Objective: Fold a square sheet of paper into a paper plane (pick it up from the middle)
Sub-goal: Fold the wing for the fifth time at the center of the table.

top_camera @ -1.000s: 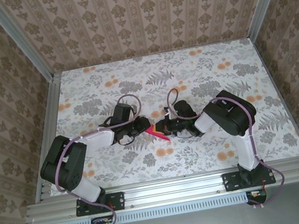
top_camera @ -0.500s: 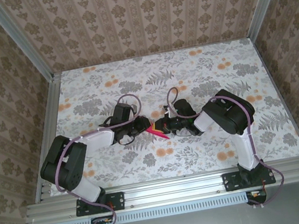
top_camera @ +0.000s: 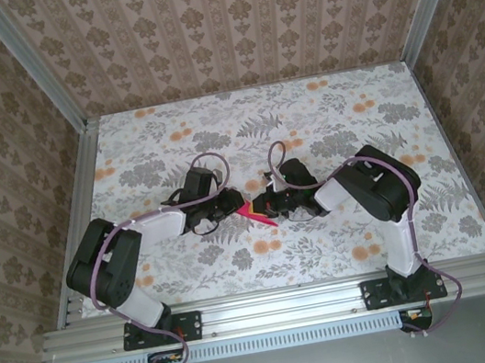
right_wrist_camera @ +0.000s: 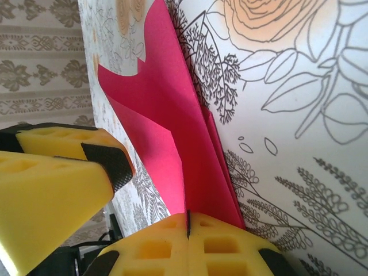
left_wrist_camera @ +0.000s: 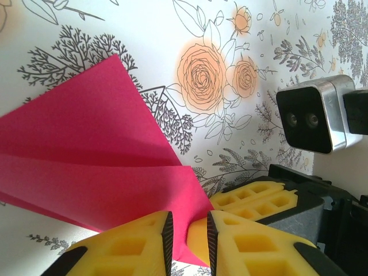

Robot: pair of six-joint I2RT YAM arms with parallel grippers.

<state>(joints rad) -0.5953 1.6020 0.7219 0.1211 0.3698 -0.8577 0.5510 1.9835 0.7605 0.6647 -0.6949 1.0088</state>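
So the thin magenta-red sheet of paper is already creased into a pointed, layered shape. It's sitting around the middle of the white floral-print tabletop, a bit toward the near edge, right between the two claws.

Right gripper: the yellow foam fingers are squeezed flat together with no gap, and the paper comes straight up out of that seam, so it's pinching one end of the fold. From overhead the right gripper sits on the paper's right side.

Left gripper: the jaws stand a little apart, and the lower corner of the paper dips into the narrow slot between them. I don't see the pads actually pressing on it. The rest of the sheet fans out away from that claw, with one flap lifted off the table.
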